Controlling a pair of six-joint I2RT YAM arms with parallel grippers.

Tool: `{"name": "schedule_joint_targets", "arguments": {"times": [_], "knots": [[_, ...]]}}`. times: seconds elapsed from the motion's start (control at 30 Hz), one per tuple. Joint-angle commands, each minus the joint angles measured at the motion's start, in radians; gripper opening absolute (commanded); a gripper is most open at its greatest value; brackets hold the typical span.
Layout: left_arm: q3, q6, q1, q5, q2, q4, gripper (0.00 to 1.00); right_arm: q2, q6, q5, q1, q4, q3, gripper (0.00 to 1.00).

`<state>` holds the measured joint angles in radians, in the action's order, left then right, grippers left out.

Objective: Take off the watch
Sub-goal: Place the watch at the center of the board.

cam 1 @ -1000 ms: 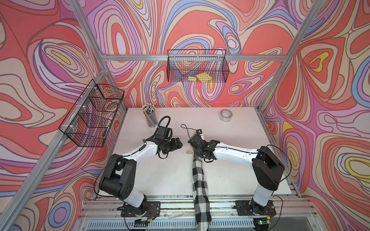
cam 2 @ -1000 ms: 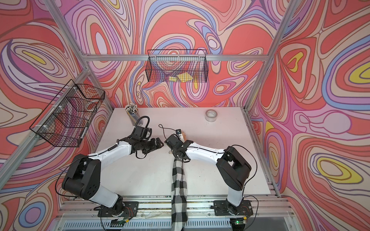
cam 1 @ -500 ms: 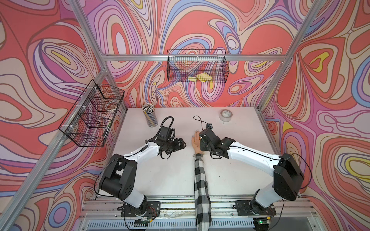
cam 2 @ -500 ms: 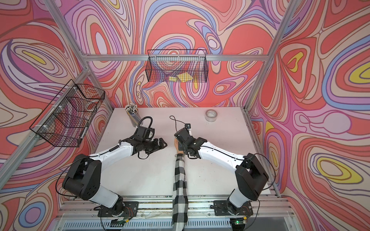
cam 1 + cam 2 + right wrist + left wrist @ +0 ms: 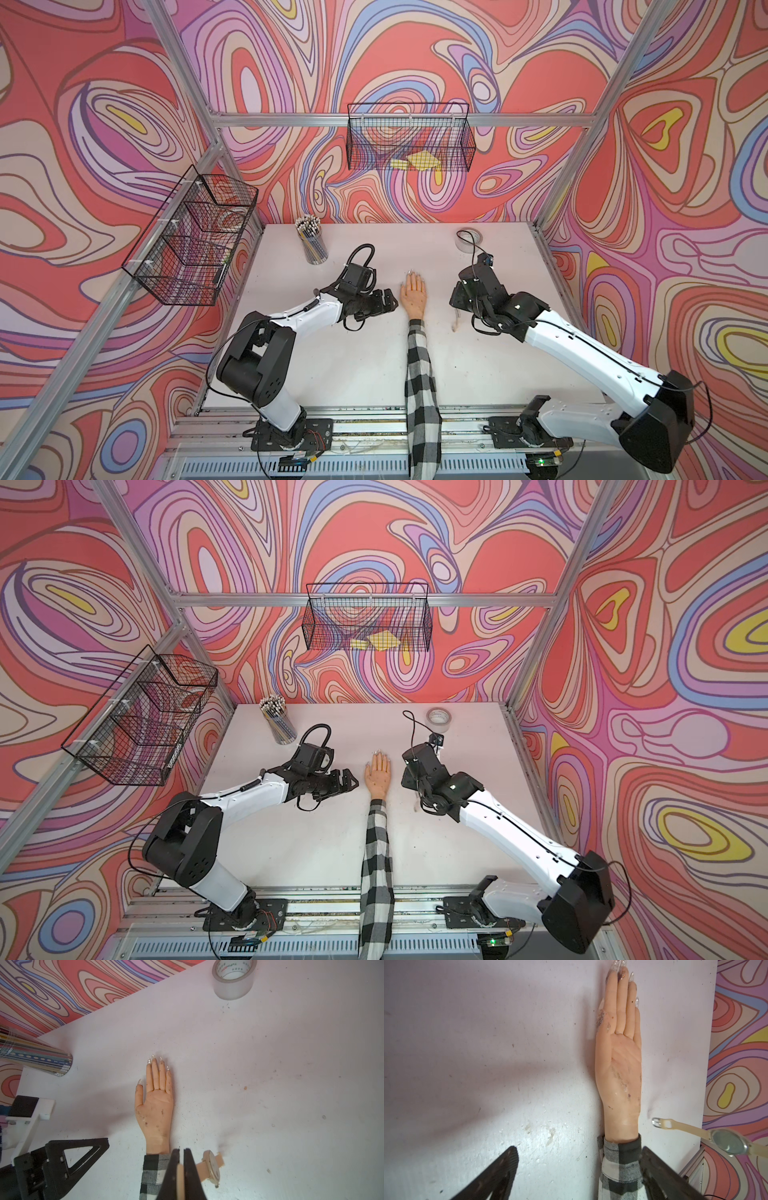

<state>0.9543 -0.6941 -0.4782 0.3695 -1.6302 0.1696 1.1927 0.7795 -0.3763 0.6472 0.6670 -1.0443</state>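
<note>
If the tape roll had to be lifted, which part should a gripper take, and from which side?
Probably the wall of the tape roll, from straight above: it lies flat on the table with its open core facing up, so one jaw could drop inside and the other close outside.

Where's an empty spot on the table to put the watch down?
Bare table lies between the pencil cup and the tape roll, beyond the fingertips of the doll hand. More lies at the front, either side of the checked sleeve. It's crowded beside the doll hand, where the left hand and the right hand, holding the watch, sit close.
</note>
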Motion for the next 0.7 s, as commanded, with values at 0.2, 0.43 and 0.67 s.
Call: {"name": "schedule_joint_targets", "arguments": {"times": [0.2, 0.43, 0.67], "knots": [[0.029, 0.013, -0.003, -0.018, -0.005, 0.011, 0.99, -0.177, 0.221, -0.212, -0.012, 0.490, -0.070, 0.00], [0.032, 0.011, -0.003, -0.013, -0.008, 0.008, 0.99, -0.264, 0.398, -0.330, -0.012, 0.775, -0.098, 0.00], [0.041, 0.008, -0.005, -0.003, -0.023, 0.004, 0.99, -0.157, 0.364, -0.362, -0.012, 0.738, -0.079, 0.00]]}}
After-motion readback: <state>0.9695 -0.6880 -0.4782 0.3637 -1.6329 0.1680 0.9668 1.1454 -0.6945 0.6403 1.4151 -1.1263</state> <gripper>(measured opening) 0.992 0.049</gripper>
